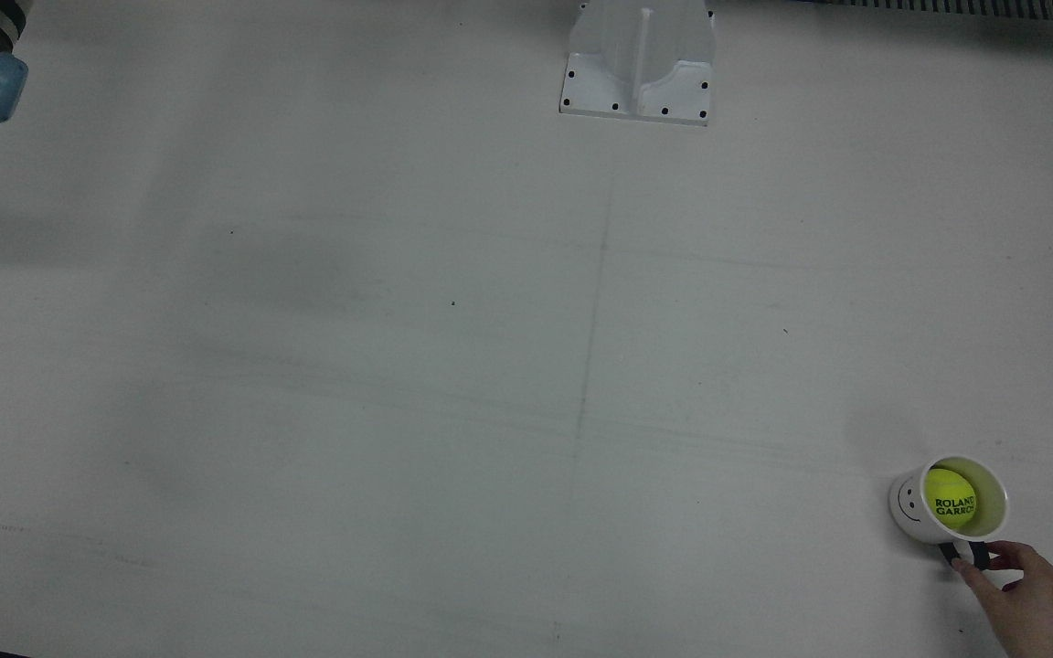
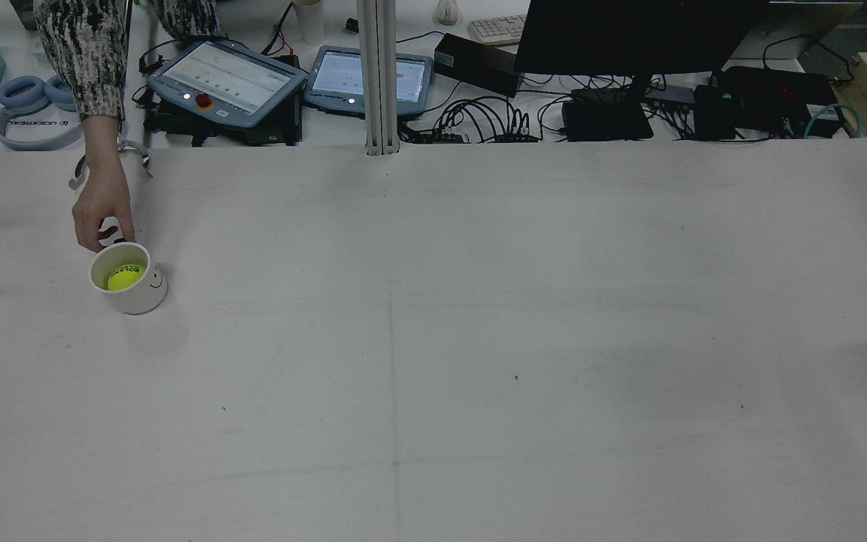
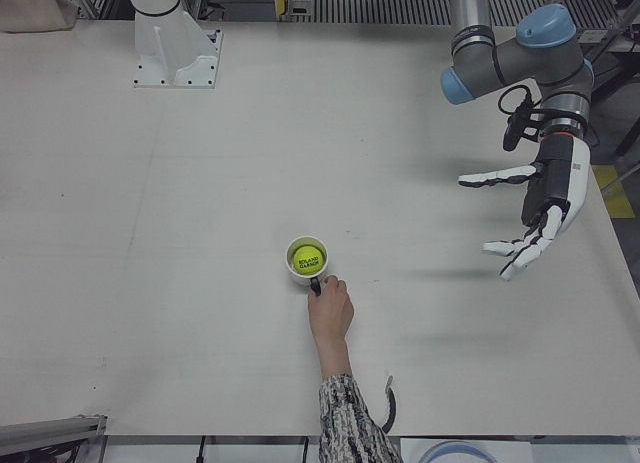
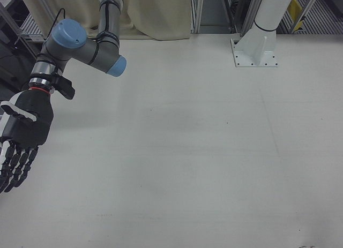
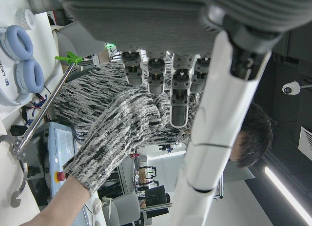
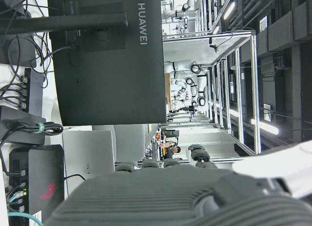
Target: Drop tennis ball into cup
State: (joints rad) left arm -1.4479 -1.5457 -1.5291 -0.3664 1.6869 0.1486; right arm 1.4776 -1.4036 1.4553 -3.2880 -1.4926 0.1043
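Note:
A white cup (image 1: 905, 504) with a smiley face stands near the table edge on the left arm's side. The yellow tennis ball (image 1: 950, 498) lies inside it. They also show in the rear view as cup (image 2: 141, 298) and ball (image 2: 124, 277), and in the left-front view as cup (image 3: 297, 276) and ball (image 3: 306, 256). A person's hand (image 1: 1034, 594) holds the cup's handle. My left hand (image 3: 545, 208) hangs open and empty above the table, well to the side of the cup. My right hand (image 4: 21, 135) hangs open and empty, far from the cup.
An arm pedestal (image 1: 641, 64) stands at the table's back edge. Beyond the operators' edge are teach pendants (image 2: 226, 79), a monitor (image 2: 629, 38), cables and blue headphones (image 2: 27, 94). The person's arm (image 3: 345, 423) reaches over that edge.

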